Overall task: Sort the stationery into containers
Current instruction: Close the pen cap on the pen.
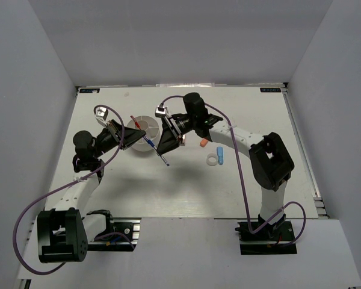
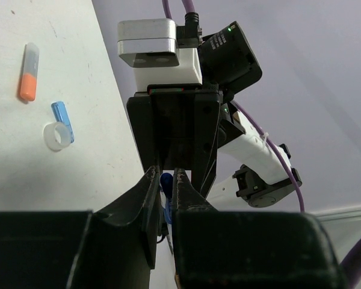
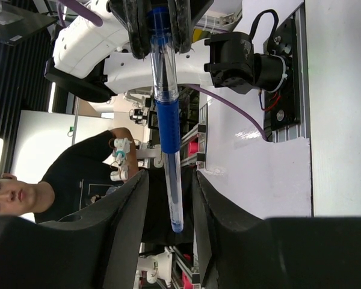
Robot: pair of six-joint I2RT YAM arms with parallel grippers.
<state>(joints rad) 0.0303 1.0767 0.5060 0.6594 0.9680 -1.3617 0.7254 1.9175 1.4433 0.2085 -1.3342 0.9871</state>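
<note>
My left gripper (image 1: 134, 137) is shut on one end of the thin blue pen (image 1: 156, 152) and holds it in the air beside the round white tub (image 1: 149, 126). In the left wrist view the pen's blue end (image 2: 166, 182) is pinched between the jaws. My right gripper (image 1: 168, 144) faces the left one. Its jaws are open on either side of the pen's free end (image 3: 168, 138) and do not touch it. The pen's red back end reaches out over the tub. The orange-white stick (image 1: 203, 142), the light-blue eraser (image 1: 220, 155) and the white ring (image 1: 212, 160) lie on the table to the right.
The stick (image 2: 29, 78), eraser (image 2: 61, 117) and ring (image 2: 55, 136) also show in the left wrist view, on the white table (image 1: 168, 186). Grey walls stand on three sides. Purple cables loop off both arms.
</note>
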